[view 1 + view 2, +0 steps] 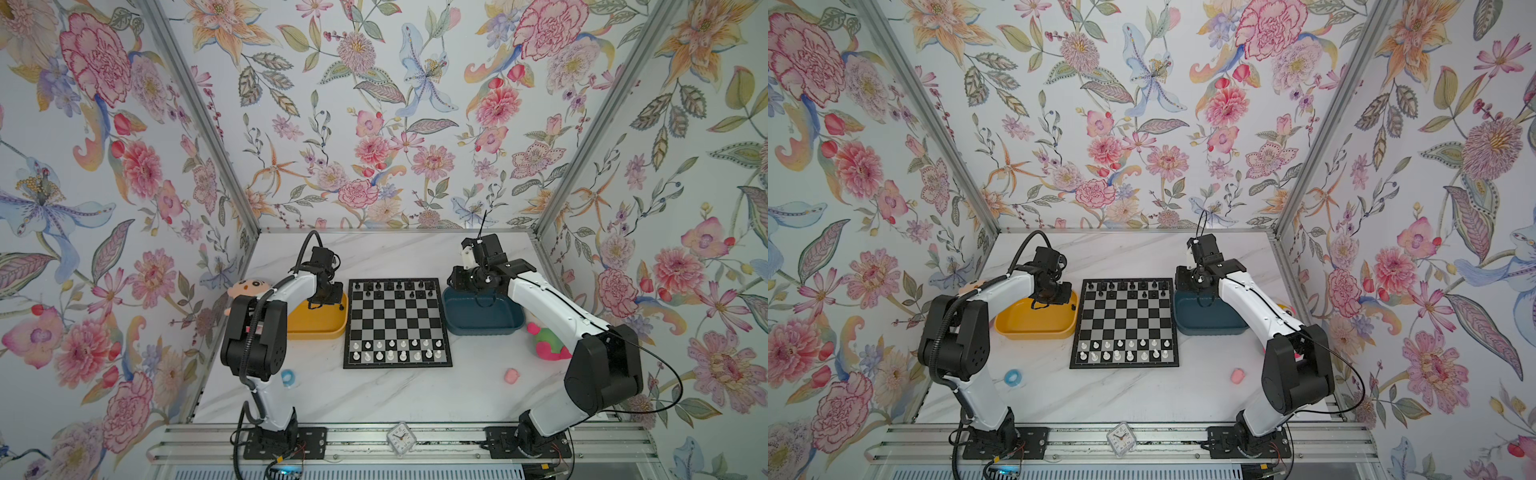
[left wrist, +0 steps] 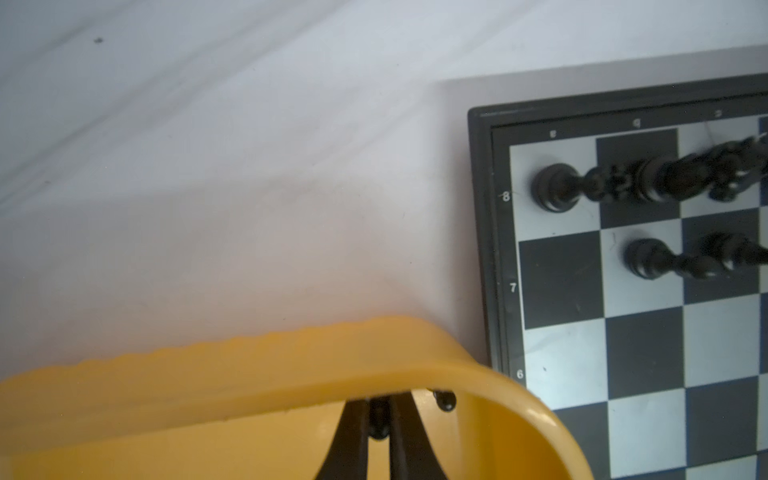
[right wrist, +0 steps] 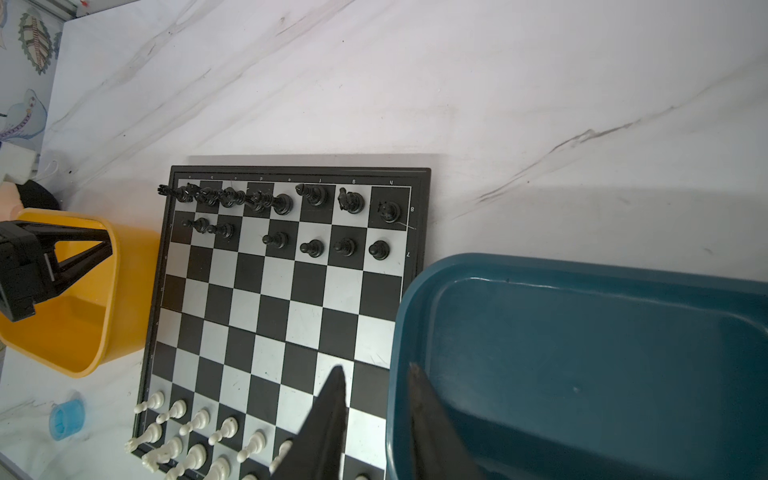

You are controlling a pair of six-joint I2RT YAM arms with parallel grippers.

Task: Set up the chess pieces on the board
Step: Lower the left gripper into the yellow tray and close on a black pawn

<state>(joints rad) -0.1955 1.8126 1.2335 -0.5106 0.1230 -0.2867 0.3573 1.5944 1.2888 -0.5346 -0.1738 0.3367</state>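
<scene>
The board (image 1: 397, 322) lies mid-tabletop (image 1: 415, 395). The black chess pieces (image 1: 388, 286) stand on its far two rows and the white chess pieces (image 1: 390, 355) on its near two, with bare squares between. A yellow tray (image 1: 320, 330) sits just beside its left side and a blue tray (image 1: 482, 330) just beside its right. Open marble runs to the near edge. In the yellow tray the left gripper (image 2: 378, 405) has its fingers pinched on a black piece (image 2: 378, 428), with a second black piece (image 2: 444, 401) near it. The right gripper (image 3: 375, 370) hangs over the blue tray's rim, its fingers narrowly apart and holding nothing.
</scene>
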